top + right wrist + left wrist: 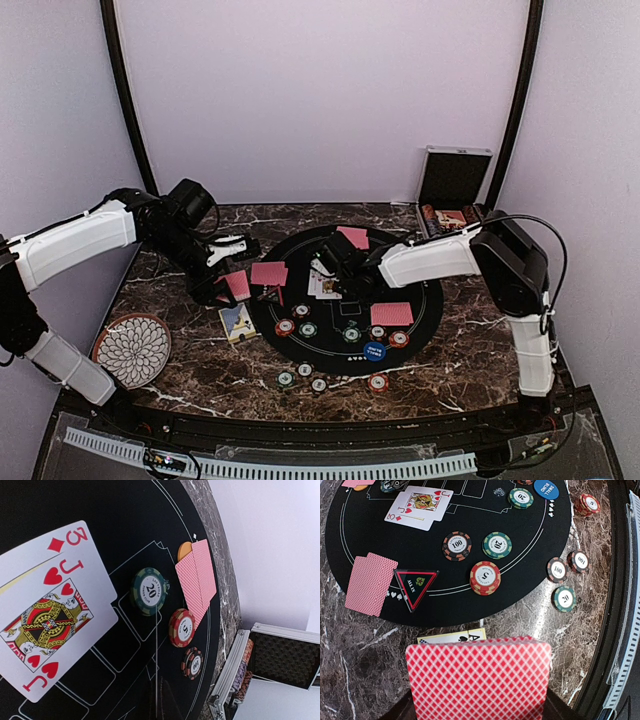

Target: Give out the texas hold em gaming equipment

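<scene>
My left gripper (232, 284) is shut on a deck of red-backed cards (477, 680) at the left edge of the black round mat (330, 350), above a face-up ace (452, 637). My right gripper (338, 272) hovers shut over the face-up jack and three (50, 610) at mid-mat. I cannot tell whether it holds anything. Red-backed pairs lie at the far side (353, 237), left (370, 582) and right (391, 314). Red (485, 577), green (497, 545) and dark chips (456, 545) sit before them. An orange disc (185, 551) peeks from under the far pair. The blue button (375, 351) lies near the front.
An open silver-edged chip case (452, 190) stands at the back right. A flower-patterned plate (132, 348) lies front left on the marble table. A triangular all-in marker (416, 586) sits beside the left pair. Several chips (304, 376) lie off the mat near the front edge.
</scene>
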`<state>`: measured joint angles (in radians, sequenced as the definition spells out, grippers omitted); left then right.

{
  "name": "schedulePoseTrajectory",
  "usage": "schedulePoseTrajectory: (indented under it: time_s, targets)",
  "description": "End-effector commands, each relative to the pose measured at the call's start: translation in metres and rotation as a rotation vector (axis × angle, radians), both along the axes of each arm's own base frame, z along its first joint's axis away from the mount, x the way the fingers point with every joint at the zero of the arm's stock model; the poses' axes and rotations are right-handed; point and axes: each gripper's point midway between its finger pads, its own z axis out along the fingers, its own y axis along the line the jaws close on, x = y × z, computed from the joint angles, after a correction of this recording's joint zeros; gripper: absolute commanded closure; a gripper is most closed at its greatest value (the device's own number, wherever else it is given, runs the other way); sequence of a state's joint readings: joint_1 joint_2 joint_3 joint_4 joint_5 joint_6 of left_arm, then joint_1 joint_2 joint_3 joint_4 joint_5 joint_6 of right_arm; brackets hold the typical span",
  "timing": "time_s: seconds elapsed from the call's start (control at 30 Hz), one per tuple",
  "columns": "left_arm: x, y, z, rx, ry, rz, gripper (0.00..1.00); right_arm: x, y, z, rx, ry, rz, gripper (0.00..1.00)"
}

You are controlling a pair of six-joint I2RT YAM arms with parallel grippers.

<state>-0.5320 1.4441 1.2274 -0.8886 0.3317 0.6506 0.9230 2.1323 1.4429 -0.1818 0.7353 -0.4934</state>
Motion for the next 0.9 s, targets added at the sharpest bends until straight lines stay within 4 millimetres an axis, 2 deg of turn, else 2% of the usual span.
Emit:
schedulePoseTrajectory:
  time_s: [0.0, 0.33, 0.43, 0.87]
  targets:
    - [-0.004, 0.002, 0.007, -0.017, -0.013, -0.005, 1.00, -0.006, 0.016, -0.003, 0.015, -0.029, 0.032, 1.00]
    - [-0.003, 0.003, 0.007, -0.013, -0.018, -0.003, 1.00, -0.026, 0.027, -0.020, 0.019, 0.062, 0.084, 1.00]
    - [-0.003, 0.003, 0.006, -0.010, -0.016, -0.004, 1.00, -0.032, 0.028, -0.017, 0.039, 0.090, 0.094, 0.89]
    - [-0.005, 0.004, 0.007, -0.011, -0.016, -0.002, 1.00, -0.040, 0.031, 0.010, 0.126, 0.125, 0.094, 0.58]
